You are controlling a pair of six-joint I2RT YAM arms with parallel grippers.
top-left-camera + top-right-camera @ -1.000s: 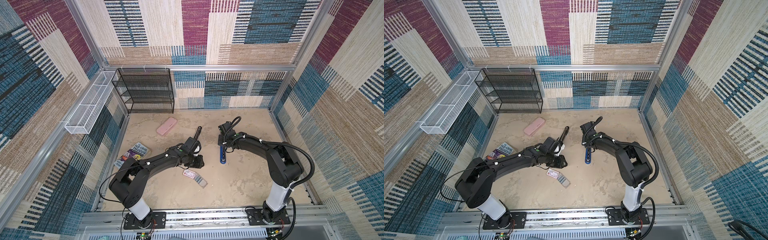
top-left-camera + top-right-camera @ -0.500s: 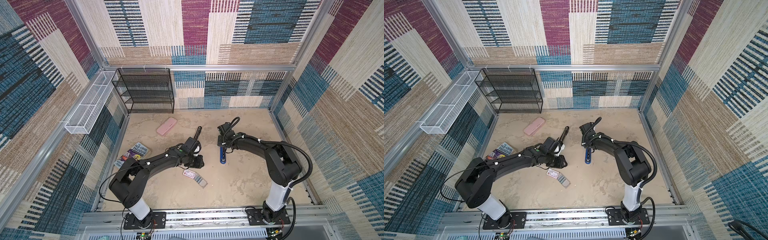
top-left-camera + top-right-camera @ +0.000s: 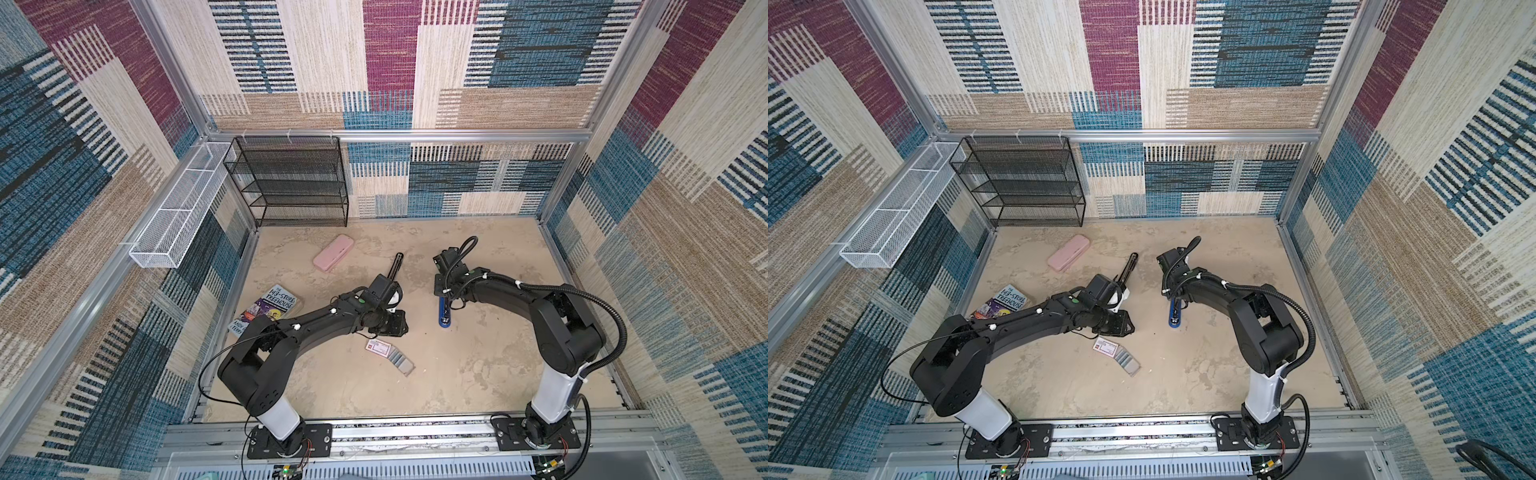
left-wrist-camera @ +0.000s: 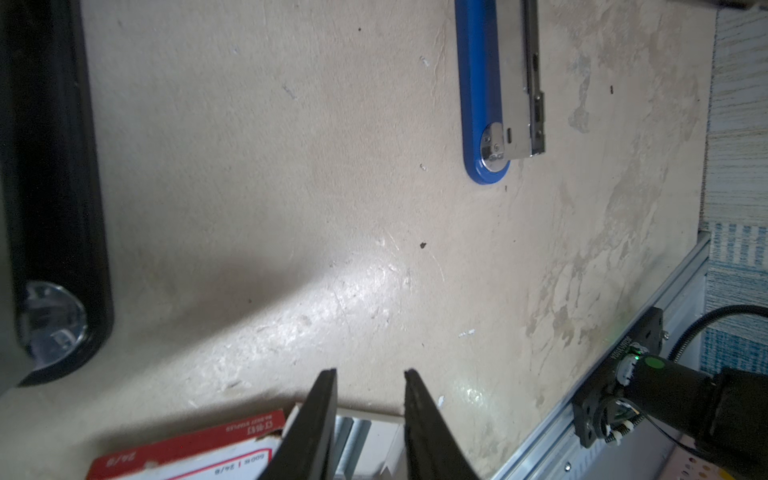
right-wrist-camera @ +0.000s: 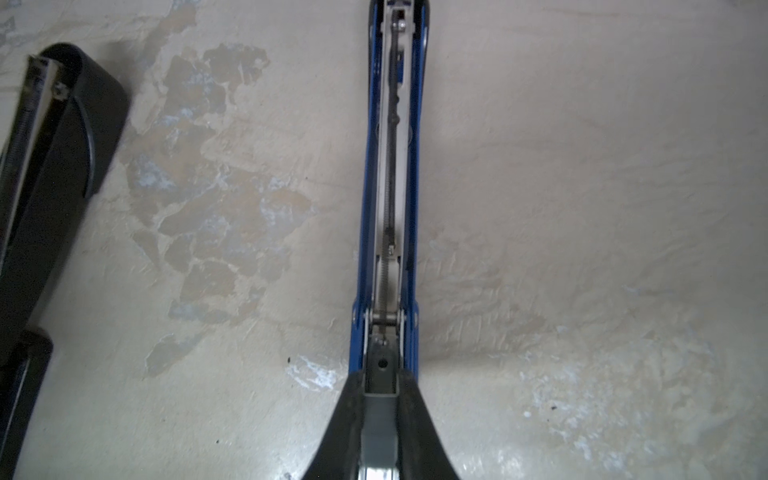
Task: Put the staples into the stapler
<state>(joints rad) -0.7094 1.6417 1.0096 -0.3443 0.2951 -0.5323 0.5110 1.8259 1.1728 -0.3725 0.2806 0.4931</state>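
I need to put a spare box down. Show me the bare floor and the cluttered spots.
Bare: the stretch between the blue stapler and the right wall; the near strip between the staples and the metal rail. Crowded: left-centre, around the book, black stapler and pink case.

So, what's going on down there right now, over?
Left gripper open, over the staples. Right gripper shut on the blue stapler, which lies opened. Black stapler lies aside; nothing between staples and blue stapler.

You are looking into a lab's robot test cell: an aluminium frame [image 3: 415, 135] walled with patterned woven panels [image 3: 374, 62], two arms [image 3: 498, 286] bolted to a metal rail [image 3: 415, 432].
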